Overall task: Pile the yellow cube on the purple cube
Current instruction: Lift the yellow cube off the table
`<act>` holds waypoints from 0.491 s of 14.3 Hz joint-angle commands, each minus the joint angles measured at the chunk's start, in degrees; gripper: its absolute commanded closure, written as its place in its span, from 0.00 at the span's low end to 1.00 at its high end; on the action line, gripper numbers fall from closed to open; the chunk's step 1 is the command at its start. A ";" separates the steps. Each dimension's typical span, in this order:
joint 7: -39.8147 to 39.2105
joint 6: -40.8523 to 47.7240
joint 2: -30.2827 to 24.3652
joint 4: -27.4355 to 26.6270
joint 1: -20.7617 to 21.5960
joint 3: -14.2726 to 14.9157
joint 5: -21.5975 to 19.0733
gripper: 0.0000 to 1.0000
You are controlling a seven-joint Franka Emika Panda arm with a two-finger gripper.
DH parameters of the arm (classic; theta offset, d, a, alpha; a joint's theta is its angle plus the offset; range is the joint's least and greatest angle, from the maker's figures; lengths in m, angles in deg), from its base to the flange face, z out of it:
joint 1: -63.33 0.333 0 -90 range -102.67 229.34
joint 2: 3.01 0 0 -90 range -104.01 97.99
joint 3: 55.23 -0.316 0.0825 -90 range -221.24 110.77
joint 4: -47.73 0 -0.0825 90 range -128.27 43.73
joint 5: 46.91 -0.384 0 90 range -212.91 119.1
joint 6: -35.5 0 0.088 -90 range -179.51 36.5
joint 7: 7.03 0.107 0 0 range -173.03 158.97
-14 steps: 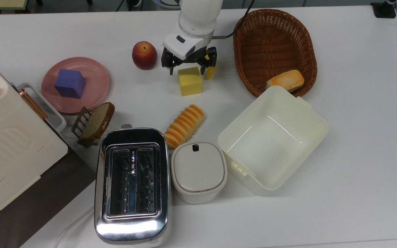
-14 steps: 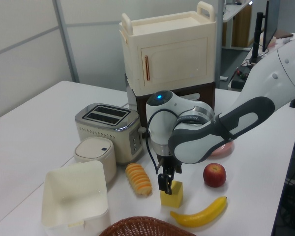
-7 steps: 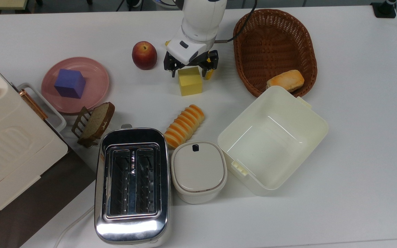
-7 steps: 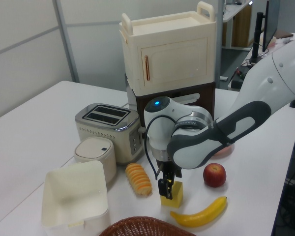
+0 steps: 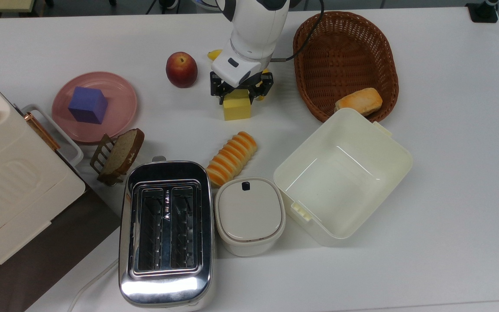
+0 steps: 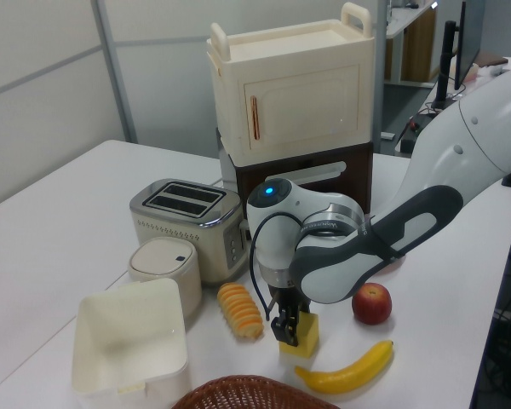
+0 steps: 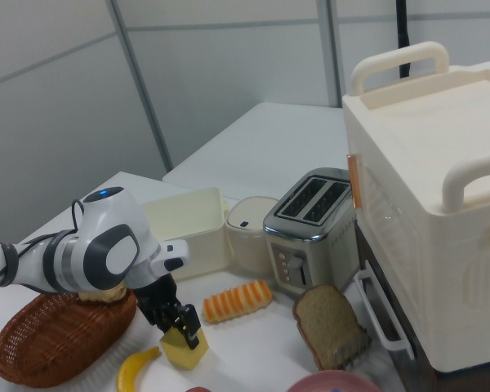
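The pincer (image 5: 237,92) straddles the yellow cube (image 5: 237,109), not visibly clenched; the purple cube (image 5: 87,105) sits on the pink plate (image 5: 121,97).

The arm reaches down to the table, its gripper (image 5: 241,92) pointing downward with fingers spread apart.
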 commanded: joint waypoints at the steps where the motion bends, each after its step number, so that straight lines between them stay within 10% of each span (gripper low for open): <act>1: 3.19 -1.33 -0.28 -0.50 0.68 0.24 1.45 0.83; 7: 3.80 -0.90 -2.29 -0.33 -0.10 0.15 1.45 0.83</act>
